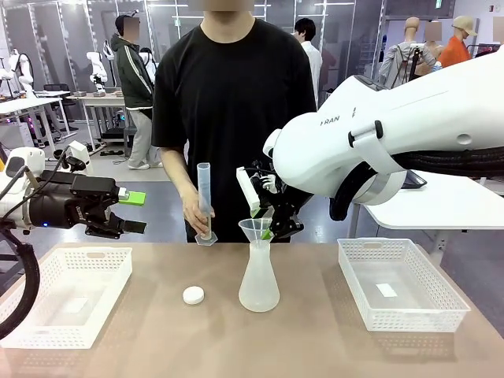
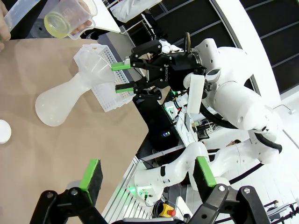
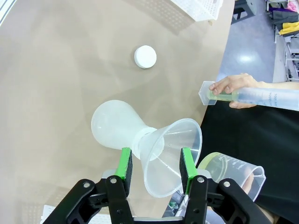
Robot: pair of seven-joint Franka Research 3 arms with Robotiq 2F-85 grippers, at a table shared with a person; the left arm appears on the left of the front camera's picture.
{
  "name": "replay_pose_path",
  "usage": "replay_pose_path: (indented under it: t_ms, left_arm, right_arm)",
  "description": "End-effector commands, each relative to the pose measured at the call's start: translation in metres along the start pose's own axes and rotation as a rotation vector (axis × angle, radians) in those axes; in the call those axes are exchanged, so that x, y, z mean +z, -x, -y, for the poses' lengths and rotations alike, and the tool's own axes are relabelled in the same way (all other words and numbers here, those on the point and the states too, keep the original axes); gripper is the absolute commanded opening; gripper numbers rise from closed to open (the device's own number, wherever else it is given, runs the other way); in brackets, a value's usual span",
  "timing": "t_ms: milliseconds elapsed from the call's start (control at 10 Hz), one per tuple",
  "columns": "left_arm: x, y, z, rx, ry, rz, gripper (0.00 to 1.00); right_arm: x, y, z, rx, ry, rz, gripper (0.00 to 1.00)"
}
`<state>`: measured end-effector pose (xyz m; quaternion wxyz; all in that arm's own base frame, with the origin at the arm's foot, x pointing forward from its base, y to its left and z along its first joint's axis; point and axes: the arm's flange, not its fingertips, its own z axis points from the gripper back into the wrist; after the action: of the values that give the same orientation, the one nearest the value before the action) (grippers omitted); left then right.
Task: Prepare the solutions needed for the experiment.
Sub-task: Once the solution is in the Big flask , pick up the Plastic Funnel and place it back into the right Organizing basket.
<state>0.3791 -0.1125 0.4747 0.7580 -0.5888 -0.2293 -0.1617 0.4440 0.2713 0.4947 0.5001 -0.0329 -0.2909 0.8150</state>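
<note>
A frosted translucent conical flask (image 1: 258, 283) with a narrow neck stands upright near the middle of the tan table (image 1: 315, 346), with a clear plastic funnel (image 1: 255, 229) seated in its neck. The right gripper (image 3: 155, 154) is at the funnel. In its wrist view the green pads (image 3: 125, 163) stand a moderate gap apart on either side of the funnel's cone, one pad crossing the rim. I cannot tell whether they press the funnel or only flank it. The left gripper (image 1: 135, 213) hangs in the air above the white plastic mesh basket (image 1: 31, 331) at the table's left end, its jaws spread wide and holding nothing. The pale yellow-green watery solution (image 2: 56, 23) shows in a clear plastic measuring jug (image 2: 77, 18) held up beside the funnel's mouth. A little greenish liquid also shows at the foot of the tall clear graduated cylinder (image 1: 205, 189). Whether any liquid lies in the flask cannot be told through its frosted wall. The person's hand (image 1: 197, 216) holds the cylinder upright just beyond the table's far edge, to the flask's left. A small white round cap (image 1: 193, 295) lies flat on the table just left of the flask, not touching it. A second white mesh basket (image 1: 409, 319) sits at the table's right end, well apart from the flask.
</note>
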Motion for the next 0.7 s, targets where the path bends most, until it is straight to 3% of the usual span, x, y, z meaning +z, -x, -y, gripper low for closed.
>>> replay_pose_path:
  t_ms: [0, 500, 600]
  left_arm:
    - [-0.002, -0.002, 0.002, 0.017, 0.021, 0.016, 1.00]
    - [-0.002, -0.002, 0.002, 0.017, 0.021, 0.016, 1.00]
    - [-0.002, -0.002, 0.002, 0.017, 0.021, 0.016, 1.00]
  right_arm:
    - [-0.001, 0.001, 0.001, -0.003, 0.001, 0.001, 0.52]
    - [0.000, 0.000, 0.000, 0.000, 0.000, 0.000, 0.52]
    - [0.016, -0.004, -0.010, 0.009, -0.001, -0.012, 0.53]
